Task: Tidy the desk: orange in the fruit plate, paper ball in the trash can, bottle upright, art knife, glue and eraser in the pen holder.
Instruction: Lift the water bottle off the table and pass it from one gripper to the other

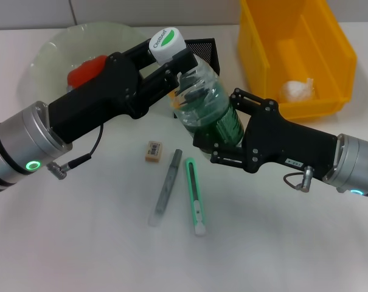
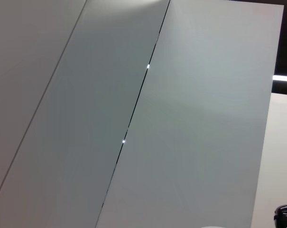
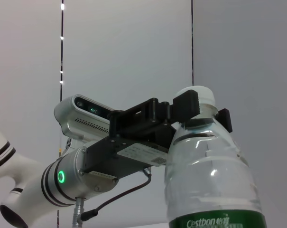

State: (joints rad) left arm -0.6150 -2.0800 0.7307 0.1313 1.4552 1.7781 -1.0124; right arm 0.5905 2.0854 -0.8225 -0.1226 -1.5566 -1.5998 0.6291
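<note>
A clear bottle (image 1: 208, 109) with a green label and white cap (image 1: 165, 44) is held between both arms, near upright and leaning slightly left. My left gripper (image 1: 184, 70) is shut on its neck just under the cap; the right wrist view shows this grip on the bottle (image 3: 209, 171) by the left gripper (image 3: 202, 114). My right gripper (image 1: 219, 129) is shut on the labelled lower body. The orange (image 1: 86, 72) lies in the fruit plate (image 1: 56, 45). The paper ball (image 1: 296, 90) is in the yellow bin (image 1: 329, 61). The eraser (image 1: 154, 151) lies on the table.
Two slim tools lie side by side in front of the bottle, one grey (image 1: 166, 187) and one green (image 1: 194, 196); I cannot tell which is the art knife and which the glue. The black mesh pen holder (image 1: 205, 48) stands behind the bottle. The left wrist view shows only wall panels.
</note>
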